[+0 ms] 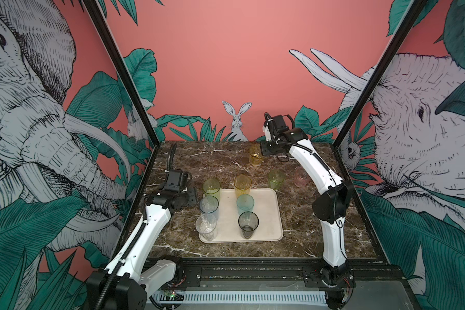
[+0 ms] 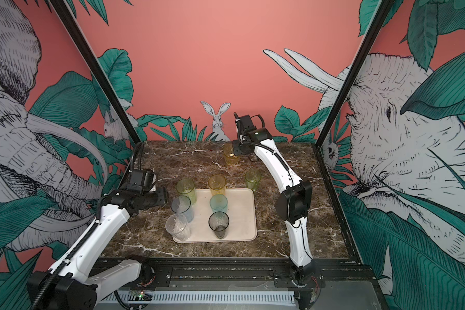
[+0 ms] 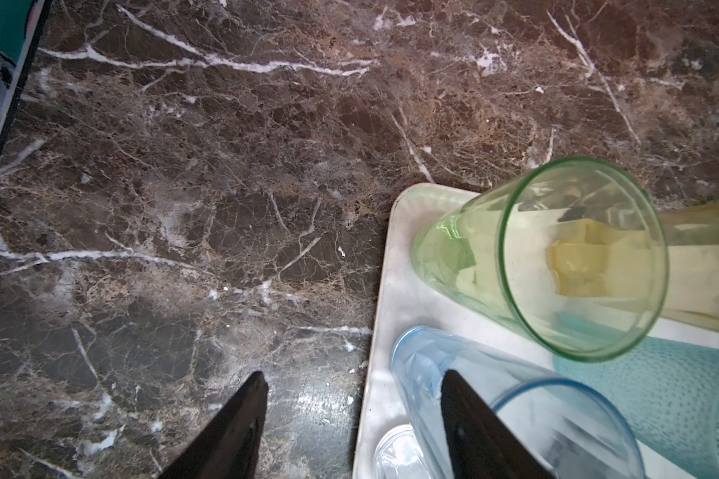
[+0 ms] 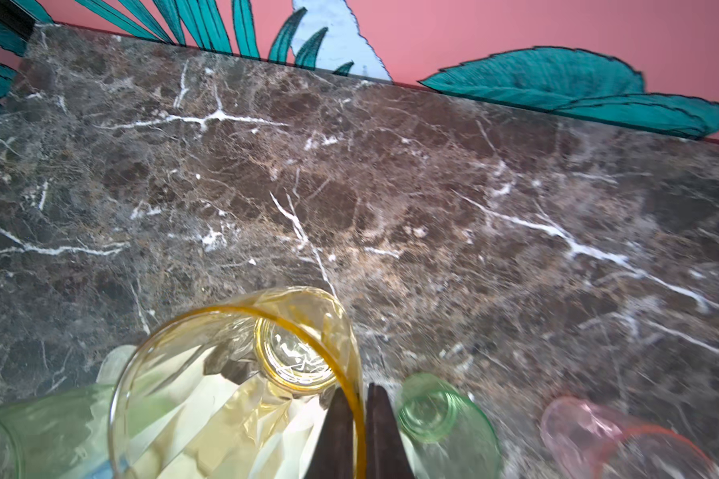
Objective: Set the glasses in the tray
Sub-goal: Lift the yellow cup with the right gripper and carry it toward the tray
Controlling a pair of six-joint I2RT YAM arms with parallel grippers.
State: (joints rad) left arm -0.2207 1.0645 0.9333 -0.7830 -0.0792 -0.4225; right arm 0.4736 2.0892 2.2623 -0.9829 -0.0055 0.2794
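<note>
Right wrist view, and the right gripper point(image 4: 358, 390) is clamped tight on the rim of the short amber glass point(image 4: 233, 385), one finger inside the wall, one outside. In both top views that pair hangs over the far part of the marble table point(image 1: 188, 161), upper centre of the frame, well apart from the tray point(image 1: 266, 214). The glass base is lifted clear of the marble. Just below and right of it stand the short green glass point(image 1: 276, 179) and, partly behind the arm, the pink glass point(image 1: 300, 175), both on bare marble.

Over to the left gripper point(image 3: 353, 373): fingers spread partway, nothing between them, hanging just beside the tray's left edge at mid-left of the top views.

The tray lies lower centre, carrying six upright glasses in two columns. Down the left go the tall yellow-green glass point(image 1: 211, 189), pale blue glass point(image 1: 209, 206) and clear glass point(image 1: 206, 228). Down the middle go the tall amber glass point(image 1: 242, 185), teal glass point(image 1: 245, 204) and grey glass point(image 1: 248, 225).
</note>
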